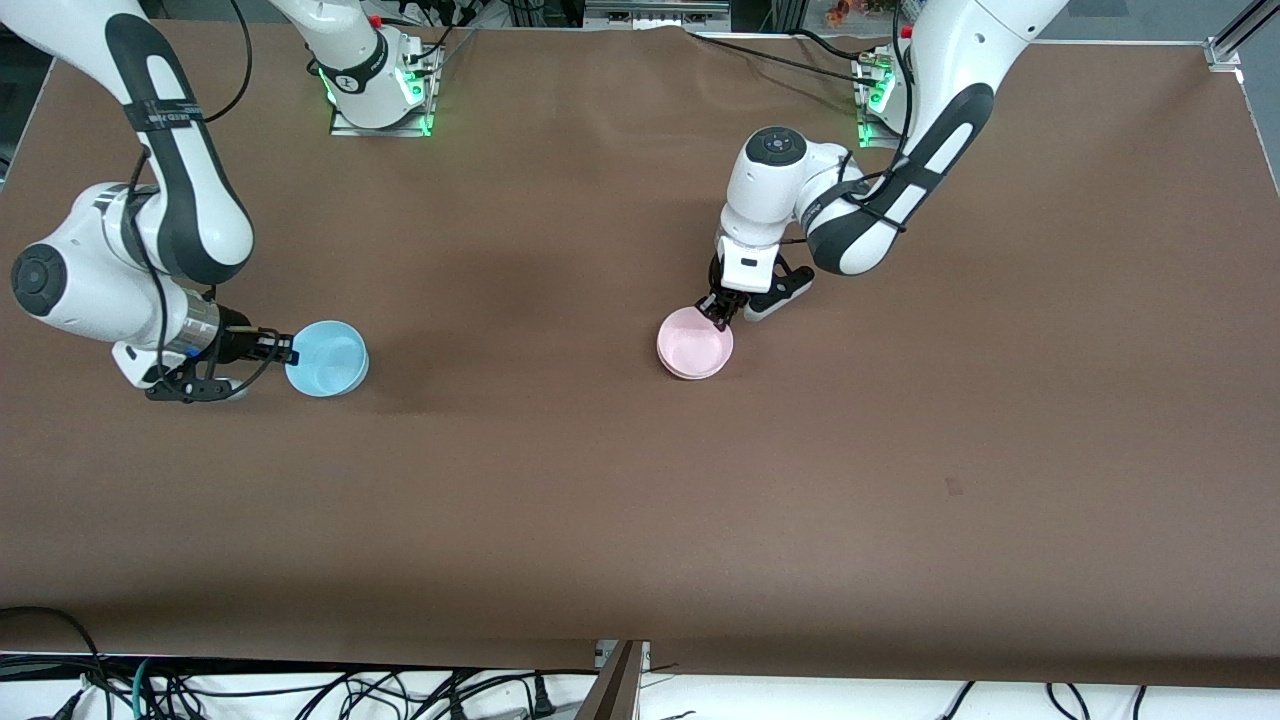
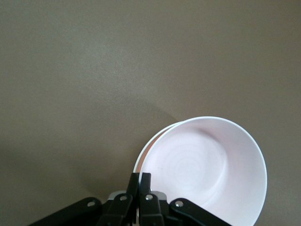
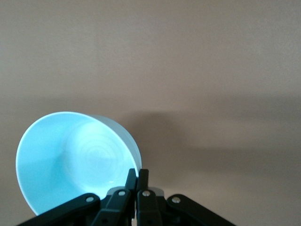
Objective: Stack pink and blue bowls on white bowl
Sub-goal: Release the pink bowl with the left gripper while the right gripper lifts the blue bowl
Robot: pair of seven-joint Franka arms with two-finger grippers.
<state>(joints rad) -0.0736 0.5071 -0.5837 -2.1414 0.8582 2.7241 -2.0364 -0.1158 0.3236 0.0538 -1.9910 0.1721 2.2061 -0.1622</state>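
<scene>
The pale pink bowl point(image 1: 694, 343) sits near the table's middle, nested on the white bowl. The white bowl shows only as a thin rim point(image 2: 139, 157) under the pink bowl point(image 2: 202, 169) in the left wrist view. My left gripper point(image 1: 718, 312) is shut on the pink bowl's rim, as the left wrist view point(image 2: 140, 178) shows. The light blue bowl point(image 1: 327, 358) is toward the right arm's end of the table and is tilted. My right gripper point(image 1: 288, 350) is shut on its rim. The right wrist view shows this grip point(image 3: 138, 174) and the blue bowl point(image 3: 70, 160).
The brown table top point(image 1: 640, 520) carries nothing else. The two arm bases point(image 1: 380, 95) point(image 1: 880, 95) stand along the table's edge farthest from the front camera. Cables hang below the edge nearest the front camera.
</scene>
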